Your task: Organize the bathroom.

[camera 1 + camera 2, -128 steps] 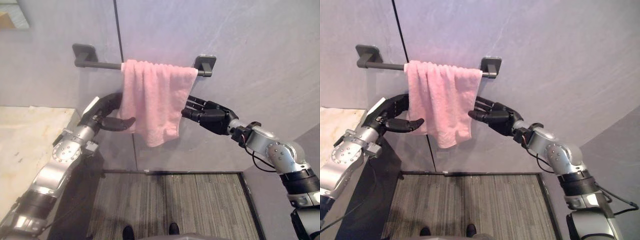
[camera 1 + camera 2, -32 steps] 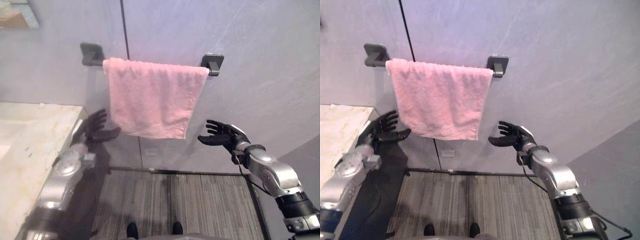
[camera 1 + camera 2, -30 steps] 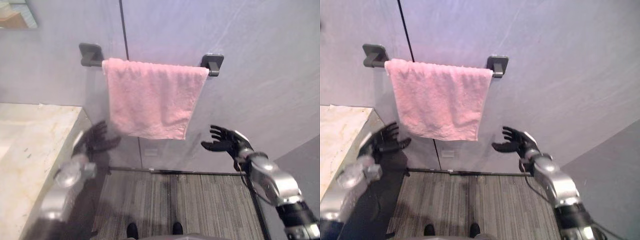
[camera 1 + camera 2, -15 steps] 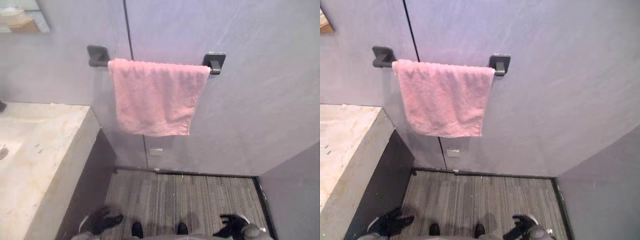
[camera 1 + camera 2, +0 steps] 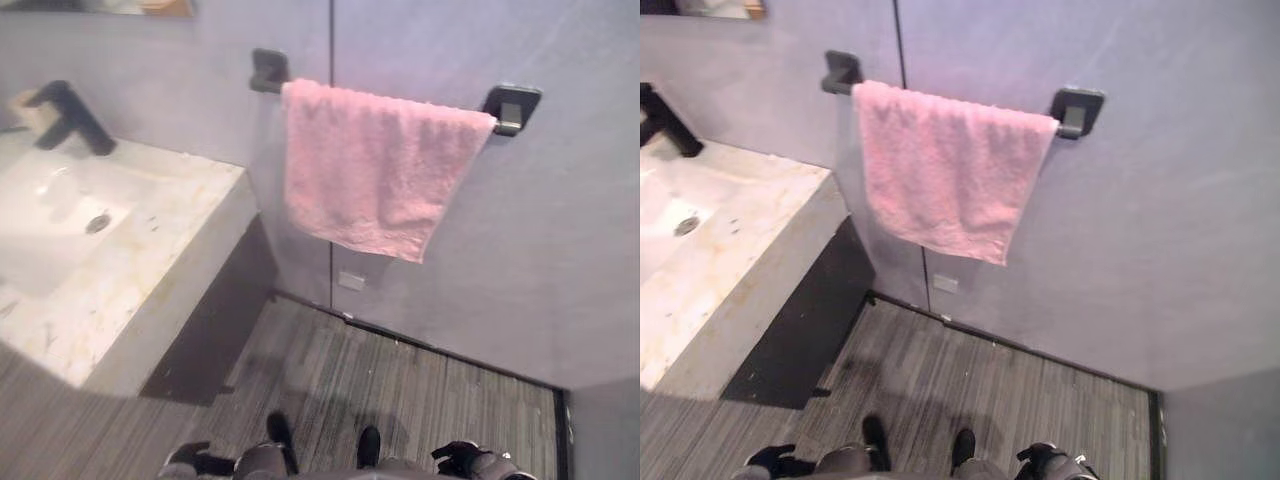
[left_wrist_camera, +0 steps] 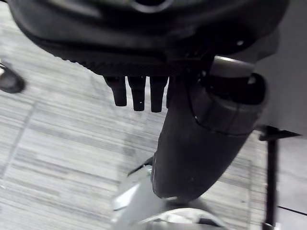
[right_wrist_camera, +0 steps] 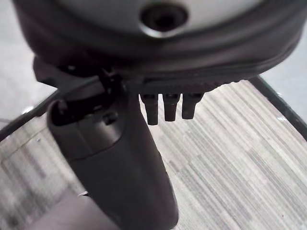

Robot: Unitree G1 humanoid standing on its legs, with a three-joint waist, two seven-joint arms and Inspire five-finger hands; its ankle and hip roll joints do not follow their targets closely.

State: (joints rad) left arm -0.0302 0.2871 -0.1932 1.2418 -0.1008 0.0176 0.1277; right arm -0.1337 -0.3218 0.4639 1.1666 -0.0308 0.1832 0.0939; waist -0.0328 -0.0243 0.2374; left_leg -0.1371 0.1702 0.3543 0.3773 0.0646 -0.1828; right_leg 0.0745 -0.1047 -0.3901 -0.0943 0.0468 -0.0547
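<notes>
Your biggest surface is the grey wall (image 5: 420, 30), straight ahead of both hands and far above your fingers, split by a thin dark seam. Below it the striped floor (image 5: 970, 380) runs under both hands; in each wrist view it lies directly past your fingers.

The pale desk (image 5: 150, 250), with its sunken basin, sits up and ahead of your left hand, against the wall. A drain (image 5: 97, 222) shows in the basin, and a black tap (image 5: 68, 117) stands at the desk's far edge.

The pink towel (image 5: 375, 165) hangs spread flat over the dark bar (image 5: 505, 108) on the wall, high above and well apart from both hands, roughly between them and a little nearer your right side. Neither hand touches it. A small white plate (image 5: 351, 281) sits on the wall just under the towel's lower hem.

Your left hand (image 5: 190, 459) hangs low at the lower edge of the left eye view; in its wrist view the fingers (image 6: 136, 91) are straight and released, holding nothing. Your right hand (image 5: 462, 458) hangs just as low on the other side; its fingers (image 7: 168, 106) are likewise straight, released and empty.
</notes>
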